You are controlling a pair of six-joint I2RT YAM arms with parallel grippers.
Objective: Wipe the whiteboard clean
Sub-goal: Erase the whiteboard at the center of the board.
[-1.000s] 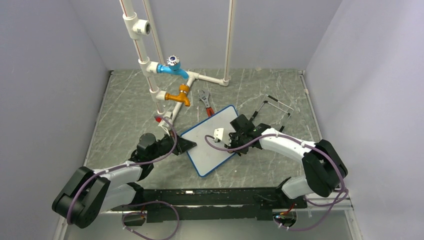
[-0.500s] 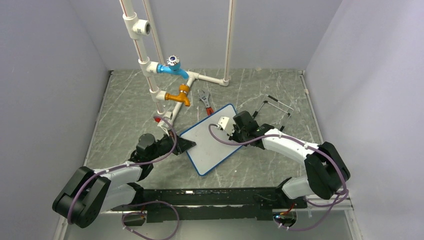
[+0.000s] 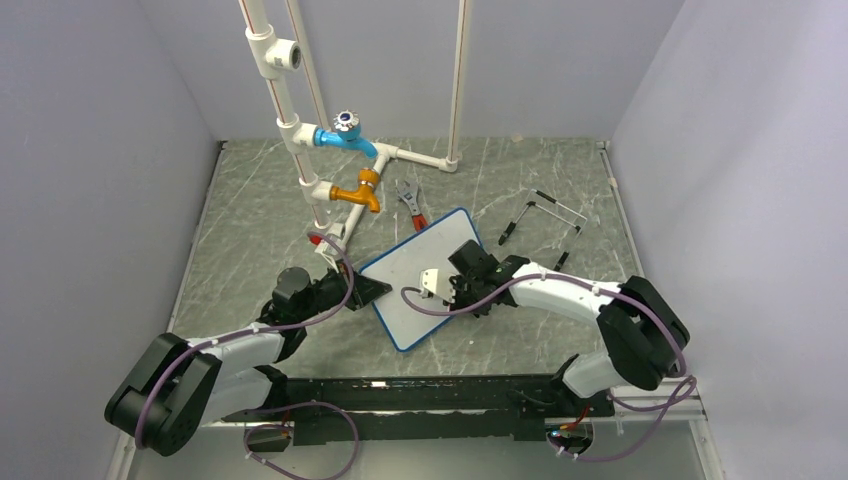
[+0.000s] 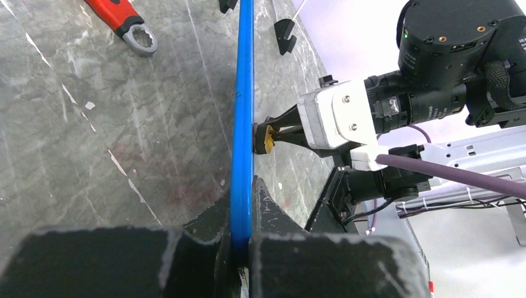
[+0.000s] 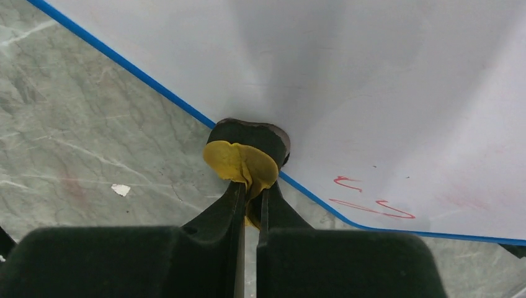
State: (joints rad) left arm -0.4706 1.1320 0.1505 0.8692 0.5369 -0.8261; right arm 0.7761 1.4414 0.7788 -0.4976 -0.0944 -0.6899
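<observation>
While the left tool clamps the whiteboard, the right tool pinches a yellow pad.

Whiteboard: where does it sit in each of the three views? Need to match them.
Top external: whiteboard lies diagonal at the centre of the table.
Left wrist: edge-on, its blue frame a vertical line up the middle, clamped in the left fingers.
Right wrist: white face fills the upper right, red marks low right.
Shared landmark: that blue frame.
</observation>
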